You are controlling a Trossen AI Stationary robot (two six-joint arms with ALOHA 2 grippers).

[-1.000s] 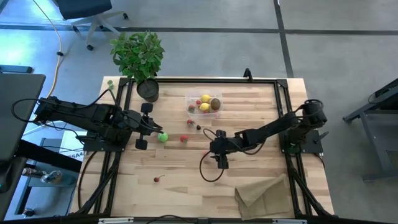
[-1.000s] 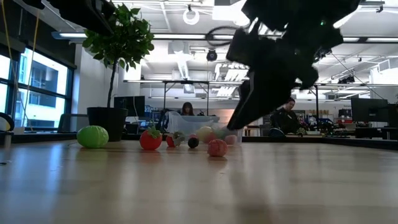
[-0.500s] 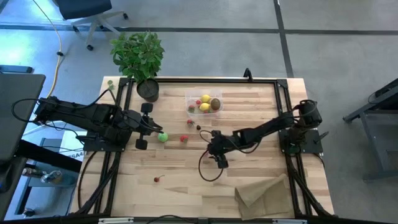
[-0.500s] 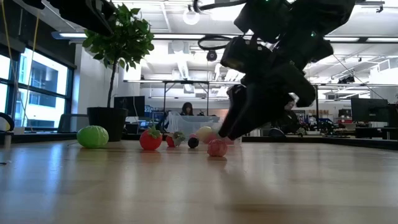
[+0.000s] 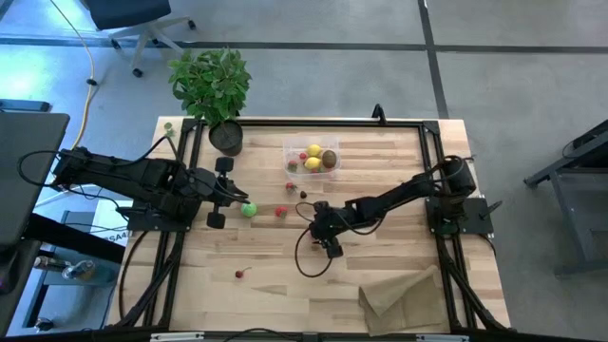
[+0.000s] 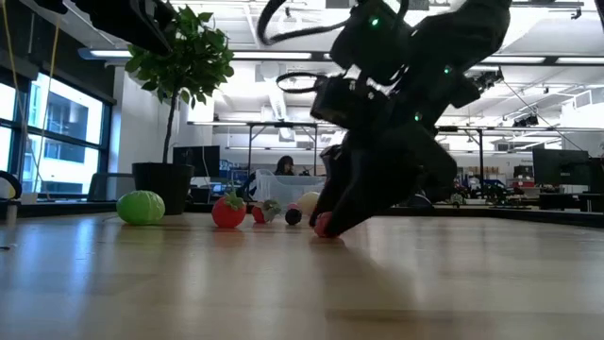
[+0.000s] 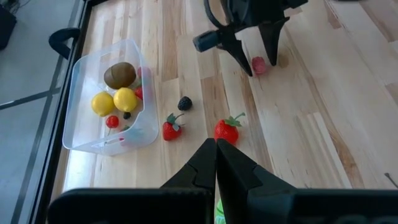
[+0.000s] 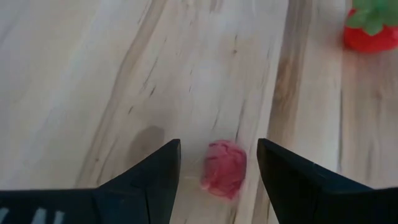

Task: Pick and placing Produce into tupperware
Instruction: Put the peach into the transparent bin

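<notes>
My right gripper (image 8: 217, 146) is open and low over the table's middle. Its fingers stand on either side of a small pink berry (image 8: 224, 168) without touching it; the left wrist view shows the same berry (image 7: 257, 64) between that gripper's fingers (image 7: 261, 66). The clear tupperware (image 5: 290, 147) sits toward the far edge and holds two lemons, a kiwi and small red berries (image 7: 112, 121). The lime (image 5: 249, 210) rests on the wood just beyond my left gripper (image 5: 233, 195), which is shut and raised above the table. Two strawberries (image 7: 226, 130) and a dark berry (image 7: 185, 102) lie loose.
A potted plant (image 5: 214, 85) stands at the far left corner. A brown cloth lies at the near right edge. A cherry (image 5: 239, 275) lies on the near left part of the table. The right arm's cable (image 5: 309, 261) loops over the wood.
My right gripper has moved toward the table's left and down, its fingers tipping toward the wood, and now straddles the pink berry that lay ahead of it. The berry has stayed in place.
</notes>
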